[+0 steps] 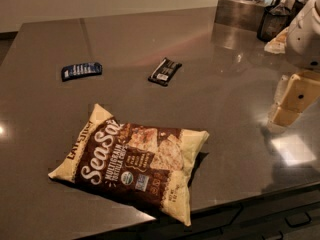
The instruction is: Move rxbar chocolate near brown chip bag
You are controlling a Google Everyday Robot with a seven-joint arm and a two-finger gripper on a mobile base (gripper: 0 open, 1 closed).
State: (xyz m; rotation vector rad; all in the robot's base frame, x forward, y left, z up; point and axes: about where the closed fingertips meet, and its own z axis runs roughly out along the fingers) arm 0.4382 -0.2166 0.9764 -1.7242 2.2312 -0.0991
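The rxbar chocolate (165, 71) is a small flat black wrapper with white text, lying on the grey counter at centre back. The brown chip bag (132, 161) is large, dark brown with "Sea Salt" lettering and cream edges. It lies flat near the counter's front edge, well in front of the bar. My gripper (289, 104) hangs at the right side of the view, above the counter. It is well to the right of both the bar and the bag and touches neither. It holds nothing that I can see.
A dark blue bar wrapper (81, 70) lies at the back left of the counter (225, 84). A metal container (240, 9) and dark jars (274, 21) stand at the back right corner. The counter's front edge runs just below the chip bag.
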